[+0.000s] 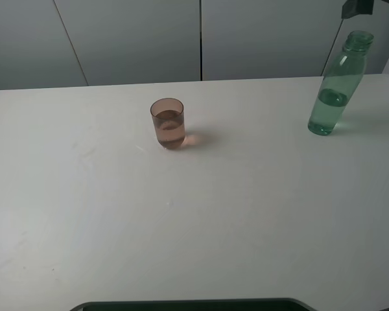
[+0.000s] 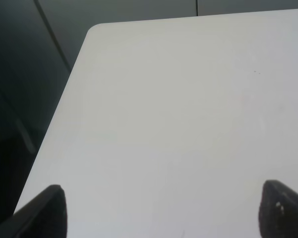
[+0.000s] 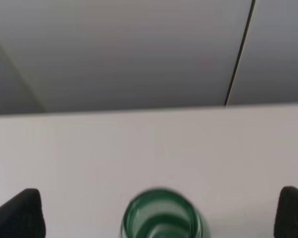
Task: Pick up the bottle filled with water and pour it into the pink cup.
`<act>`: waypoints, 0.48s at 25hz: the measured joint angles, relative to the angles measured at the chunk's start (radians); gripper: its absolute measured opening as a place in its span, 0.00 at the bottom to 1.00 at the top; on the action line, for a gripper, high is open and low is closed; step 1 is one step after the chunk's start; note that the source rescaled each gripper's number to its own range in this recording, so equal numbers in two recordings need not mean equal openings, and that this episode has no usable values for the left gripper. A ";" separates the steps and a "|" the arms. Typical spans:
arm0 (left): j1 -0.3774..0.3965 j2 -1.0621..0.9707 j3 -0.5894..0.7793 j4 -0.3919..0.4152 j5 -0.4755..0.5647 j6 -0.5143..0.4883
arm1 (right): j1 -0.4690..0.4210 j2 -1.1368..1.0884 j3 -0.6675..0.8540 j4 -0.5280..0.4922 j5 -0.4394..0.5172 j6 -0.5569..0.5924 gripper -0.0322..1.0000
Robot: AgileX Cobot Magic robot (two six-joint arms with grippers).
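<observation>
Your bottle [image 1: 335,91] stands at the frame's right edge, upright, part full; the pink cup [image 1: 168,123] holds liquid, centre-left. Both the right gripper [image 3: 159,210] and left gripper [image 2: 161,208] gape wide, empty.

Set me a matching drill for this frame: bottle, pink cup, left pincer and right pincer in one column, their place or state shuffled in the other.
Things:
1. the bottle
2. the pink cup
3. left pincer
4. right pincer

States:
A. open over bare table
B. open, straddling the green neck from above
C. uncapped, partly filled, at the far right of the table
D. short tumbler near the middle, some liquid in it

Pairs: 1-C, 2-D, 3-A, 4-B
</observation>
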 joint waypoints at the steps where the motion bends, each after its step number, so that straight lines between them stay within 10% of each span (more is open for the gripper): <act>1: 0.000 0.000 0.000 0.000 0.000 0.000 | 0.000 -0.004 -0.028 0.002 0.085 0.014 1.00; 7: 0.000 0.000 0.000 0.000 0.000 0.000 | 0.000 -0.042 -0.115 0.027 0.574 0.038 1.00; 12: 0.000 0.001 0.000 0.000 0.000 0.000 | 0.000 -0.099 -0.101 0.027 0.705 0.038 1.00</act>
